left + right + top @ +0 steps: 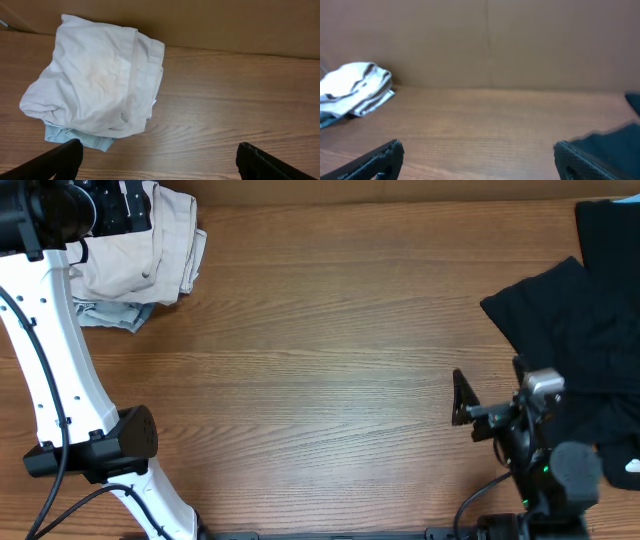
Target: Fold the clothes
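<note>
Resting atop denim piece (pixel 75 138), beige shorts (pixel 95 80)

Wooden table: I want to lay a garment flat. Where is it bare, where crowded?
The broad middle of the wooden table is bare, between the pale beige cotton shorts lying on a light-blue denim piece at far left and the black garments at right. Both those ends are crowded.
</note>
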`<state>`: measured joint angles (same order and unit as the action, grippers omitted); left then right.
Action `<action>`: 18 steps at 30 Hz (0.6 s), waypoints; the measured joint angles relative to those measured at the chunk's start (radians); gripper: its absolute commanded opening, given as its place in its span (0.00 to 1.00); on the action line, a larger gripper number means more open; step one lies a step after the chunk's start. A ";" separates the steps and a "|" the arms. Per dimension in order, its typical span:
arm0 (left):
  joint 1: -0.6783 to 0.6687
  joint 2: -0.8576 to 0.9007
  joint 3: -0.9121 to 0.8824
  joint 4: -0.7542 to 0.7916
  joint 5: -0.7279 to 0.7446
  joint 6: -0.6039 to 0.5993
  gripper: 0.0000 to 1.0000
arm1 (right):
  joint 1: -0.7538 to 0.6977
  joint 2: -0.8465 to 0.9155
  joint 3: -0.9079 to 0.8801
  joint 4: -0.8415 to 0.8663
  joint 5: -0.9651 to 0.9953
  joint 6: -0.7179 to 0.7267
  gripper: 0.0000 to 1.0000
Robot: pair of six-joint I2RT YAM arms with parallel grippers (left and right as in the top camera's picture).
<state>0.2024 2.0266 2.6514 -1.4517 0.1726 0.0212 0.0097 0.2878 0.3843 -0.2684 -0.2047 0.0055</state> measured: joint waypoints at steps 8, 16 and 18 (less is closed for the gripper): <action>0.000 0.000 0.000 0.000 0.000 0.000 1.00 | -0.022 -0.217 -0.245 0.057 0.000 0.035 1.00; 0.000 0.000 0.000 0.000 0.000 0.000 1.00 | -0.041 -0.273 -0.357 0.200 0.003 0.051 1.00; 0.000 0.000 0.000 0.000 0.000 0.000 1.00 | -0.041 -0.273 -0.366 0.200 0.011 0.065 1.00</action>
<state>0.2028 2.0266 2.6514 -1.4513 0.1726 0.0212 -0.0315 0.0151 0.0185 -0.0685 -0.1940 0.0708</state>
